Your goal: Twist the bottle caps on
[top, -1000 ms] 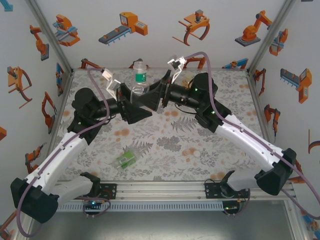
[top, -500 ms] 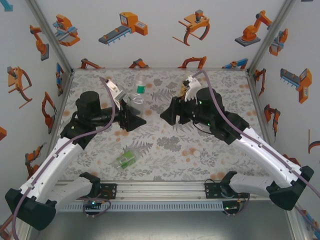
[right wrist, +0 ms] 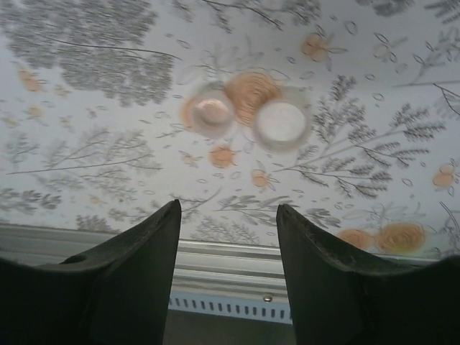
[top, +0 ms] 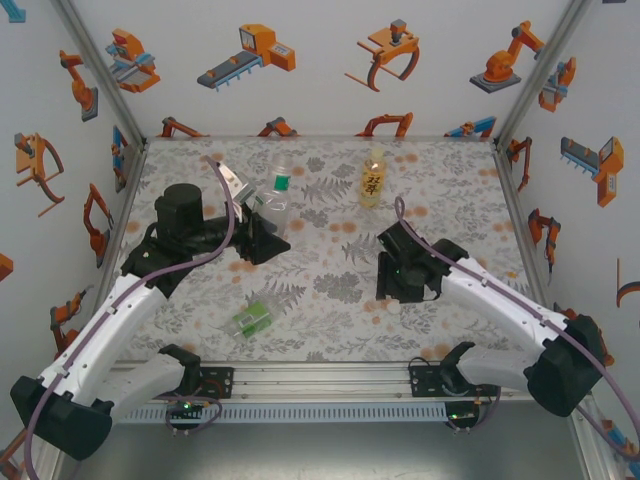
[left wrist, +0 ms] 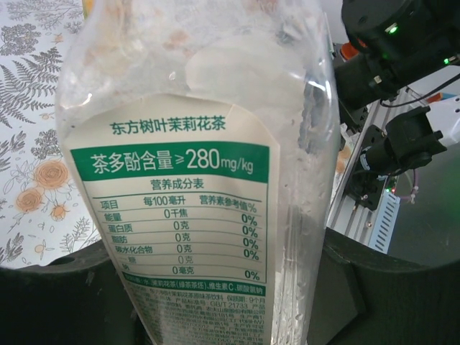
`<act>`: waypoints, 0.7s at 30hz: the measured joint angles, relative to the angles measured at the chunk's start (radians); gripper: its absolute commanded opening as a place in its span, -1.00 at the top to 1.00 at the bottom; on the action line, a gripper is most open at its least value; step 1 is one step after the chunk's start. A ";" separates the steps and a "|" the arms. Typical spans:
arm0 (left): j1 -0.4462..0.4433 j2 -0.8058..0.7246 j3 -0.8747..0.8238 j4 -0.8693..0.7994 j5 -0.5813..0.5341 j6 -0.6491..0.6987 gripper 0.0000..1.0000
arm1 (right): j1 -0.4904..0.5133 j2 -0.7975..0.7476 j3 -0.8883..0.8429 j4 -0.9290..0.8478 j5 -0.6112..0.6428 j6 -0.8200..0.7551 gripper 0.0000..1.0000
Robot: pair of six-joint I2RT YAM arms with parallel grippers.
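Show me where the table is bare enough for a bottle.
Bare: the far right corner beside the amber bottle, and the middle strip between the lying green bottle and the right gripper. Crowded: around the two caps below its open jaws, and the white-labelled bottle the left gripper holds.

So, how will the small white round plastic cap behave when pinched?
Lying flat, the small white round plastic cap probably won't roll. Tiny against the open right gripper, it looks light and may skid into the pale cap beside it.

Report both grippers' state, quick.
Left gripper: closed on the white-labelled bottle.
Right gripper: open, holding nothing, over two loose bottle caps.
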 measured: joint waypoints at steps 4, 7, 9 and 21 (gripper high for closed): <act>0.000 0.002 0.000 0.000 0.000 0.000 0.17 | -0.013 0.000 -0.042 -0.003 0.014 0.011 0.00; 0.000 0.003 -0.002 0.003 0.000 -0.001 0.18 | -0.021 0.003 -0.058 0.010 0.027 0.014 0.01; 0.000 0.004 -0.003 0.003 0.000 -0.003 0.18 | -0.026 0.014 -0.064 0.026 0.032 0.014 0.01; 0.000 0.005 -0.006 0.003 -0.003 -0.005 0.19 | -0.062 0.086 -0.098 0.138 0.031 -0.009 0.05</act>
